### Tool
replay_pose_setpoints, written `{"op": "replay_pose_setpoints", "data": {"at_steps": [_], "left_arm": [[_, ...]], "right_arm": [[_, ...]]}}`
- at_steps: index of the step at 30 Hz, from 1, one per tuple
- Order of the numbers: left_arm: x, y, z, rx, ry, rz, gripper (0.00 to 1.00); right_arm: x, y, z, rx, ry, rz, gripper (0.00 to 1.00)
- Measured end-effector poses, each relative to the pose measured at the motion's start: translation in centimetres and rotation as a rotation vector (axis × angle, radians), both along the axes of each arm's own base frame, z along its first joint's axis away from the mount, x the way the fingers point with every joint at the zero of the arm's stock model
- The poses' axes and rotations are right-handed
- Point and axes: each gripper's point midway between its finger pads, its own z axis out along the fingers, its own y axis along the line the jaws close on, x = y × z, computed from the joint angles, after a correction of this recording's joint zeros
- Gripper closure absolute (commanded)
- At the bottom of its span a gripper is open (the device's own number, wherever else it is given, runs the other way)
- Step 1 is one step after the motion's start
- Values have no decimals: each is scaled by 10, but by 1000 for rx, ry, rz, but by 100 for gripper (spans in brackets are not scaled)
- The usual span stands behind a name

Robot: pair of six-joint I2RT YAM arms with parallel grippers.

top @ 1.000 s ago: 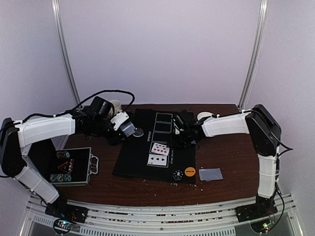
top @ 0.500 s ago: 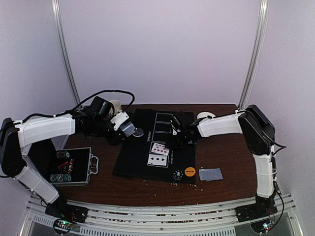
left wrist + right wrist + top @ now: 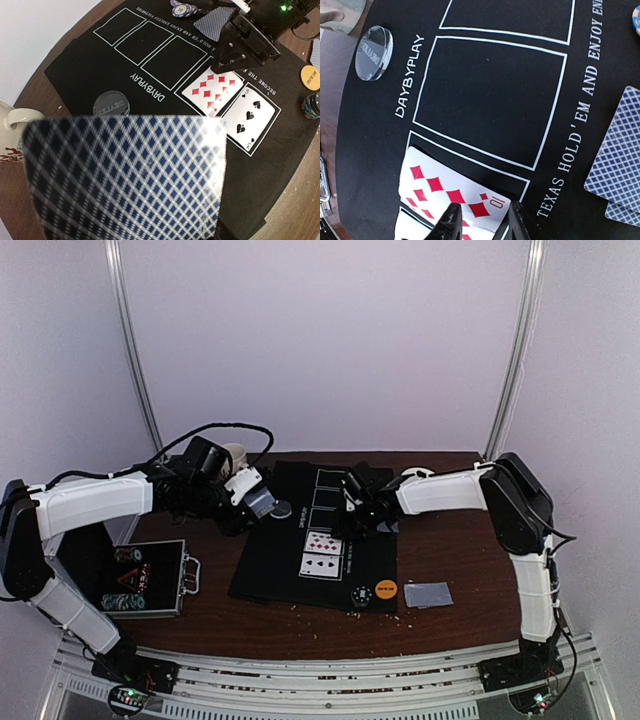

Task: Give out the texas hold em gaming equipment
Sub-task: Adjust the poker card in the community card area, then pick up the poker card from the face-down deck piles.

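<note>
ten of diamonds (image 3: 451, 196), a white paper playing card with red pips: it lies face up in a white-outlined box on the black fabric texas hold'em mat (image 3: 270, 565). the three of spades (image 3: 249, 118), a white card with black pips, lies face up in the next box, nearer the arms' bases.

your right gripper (image 3: 482, 222) stands over the ten's end. its black fingers (image 3: 451, 220) are apart with the card's edge between them, and you cannot tell whether they pinch it.

your left gripper (image 3: 255, 502) is clamped on a pack (image 3: 125, 175) of blue-and-white lattice-backed playing cards. it holds the pack above the mat's left edge, backs toward the wrist camera.

face-down lattice-backed cards (image 3: 620, 165) lie on the mat's right margin, beyond the printed lettering. a clear round dealer disc (image 3: 111, 103) rests on the mat's left side, beside the outlined boxes.

at the mat's near right corner you see a dark stack of round poker chips (image 3: 361, 596) just beside an orange round disc (image 3: 386, 590). a grey-looking card (image 3: 428, 594) lies on the brown wooden table (image 3: 450, 550) just off that corner.

a metal-edged case (image 3: 140, 578) showing chips sits on the table at the left. a white mug (image 3: 20, 120) stands off the mat's far left side.
</note>
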Motion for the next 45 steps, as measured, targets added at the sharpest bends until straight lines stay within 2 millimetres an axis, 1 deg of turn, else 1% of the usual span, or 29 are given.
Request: {"op": "replay_pose_setpoints", "data": {"at_steps": [3, 4, 6, 7, 8, 9, 10, 11, 12, 13, 14, 15, 16, 18, 19, 21, 24, 27, 29, 32, 34, 38, 40, 45], "left_arm": [[0, 0, 0, 0, 0, 0, 57], [0, 0, 0, 0, 0, -1, 57], [0, -1, 0, -2, 2, -3, 58], [0, -1, 0, -3, 2, -3, 57], [-1, -1, 0, -4, 3, -5, 57], [-1, -1, 0, -6, 4, -7, 58], [-2, -2, 0, -9, 6, -11, 58], [-2, -3, 0, -11, 7, -14, 57], [-3, -3, 1, -14, 9, -17, 58], [-3, -4, 1, -16, 10, -20, 58], [-3, -4, 1, -18, 11, -23, 57], [-4, -5, 1, -20, 12, -26, 58], [-4, -5, 1, -21, 13, -28, 57], [-5, -6, 1, -25, 16, -34, 57], [-5, -6, 1, -27, 17, -36, 58], [-6, -7, 1, -31, 19, -39, 58], [-6, -7, 1, -33, 21, -42, 57], [-7, -8, 2, -36, 23, -46, 58], [-7, -8, 2, -37, 24, -46, 57], [-7, -8, 2, -38, 24, -47, 57], [-7, -8, 2, -38, 24, -47, 58], [-7, -9, 2, -38, 24, -48, 58], [-7, -9, 2, -38, 24, -48, 58], [-7, -8, 2, -38, 24, -47, 58]], "right_arm": [[4, 1, 6, -14, -21, 17, 57], [5, 2, 10, -16, -35, 32, 53], [7, 4, 18, -21, -66, 69, 40], [7, 6, 26, -16, -87, 95, 32], [6, 9, 34, 0, -101, 119, 22], [5, 15, 49, 36, -130, 165, 17], [1, 25, 71, 97, -164, 220, 16], [-1, 32, 88, 148, -188, 248, 16], [-5, 42, 113, 220, -228, 297, 17], [-7, 50, 133, 280, -263, 329, 17], [-10, 59, 158, 354, -304, 365, 18], [-10, 66, 175, 402, -332, 390, 19], [-10, 71, 186, 435, -352, 407, 20], [-10, 84, 201, 491, -371, 445, 21], [-9, 89, 203, 509, -374, 459, 22], [-10, 99, 197, 530, -359, 487, 23], [-15, 109, 178, 542, -312, 522, 23], [-23, 115, 165, 553, -271, 551, 23], [-28, 120, 162, 562, -256, 569, 24], [-33, 128, 163, 576, -251, 592, 27], [-35, 132, 165, 582, -250, 599, 32], [-36, 139, 166, 583, -259, 609, 55], [-35, 141, 165, 575, -266, 609, 64], [-30, 138, 161, 539, -284, 601, 74]]}}
